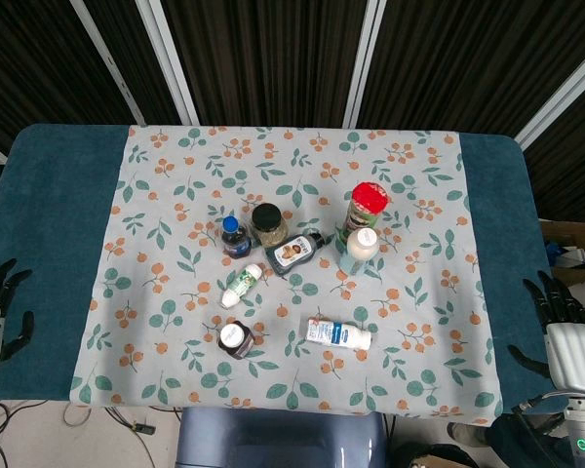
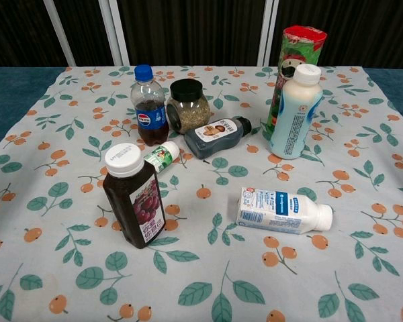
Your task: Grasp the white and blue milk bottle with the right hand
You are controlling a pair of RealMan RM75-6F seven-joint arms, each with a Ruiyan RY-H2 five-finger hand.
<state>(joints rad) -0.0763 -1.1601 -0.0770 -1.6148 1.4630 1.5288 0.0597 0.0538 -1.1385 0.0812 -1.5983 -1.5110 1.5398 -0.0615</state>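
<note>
The white milk bottle with a blue label [image 1: 337, 333] [image 2: 282, 211] lies on its side on the floral cloth, cap pointing right, near the front middle of the table. My right hand [image 1: 563, 314] hangs off the table's right edge, well to the right of the bottle, fingers spread and holding nothing. Off the left edge sits my left hand [image 1: 0, 300], fingers apart and empty too. Neither hand shows in the chest view.
A pale blue bottle [image 2: 294, 111] stands upright beside a red-lidded tube can [image 2: 295, 64]. Further left are a dark sauce bottle lying down [image 2: 215, 136], a jar [image 2: 188, 105], a cola bottle [image 2: 148, 106], a small green-labelled bottle [image 2: 160, 157] and a dark juice bottle [image 2: 134, 196].
</note>
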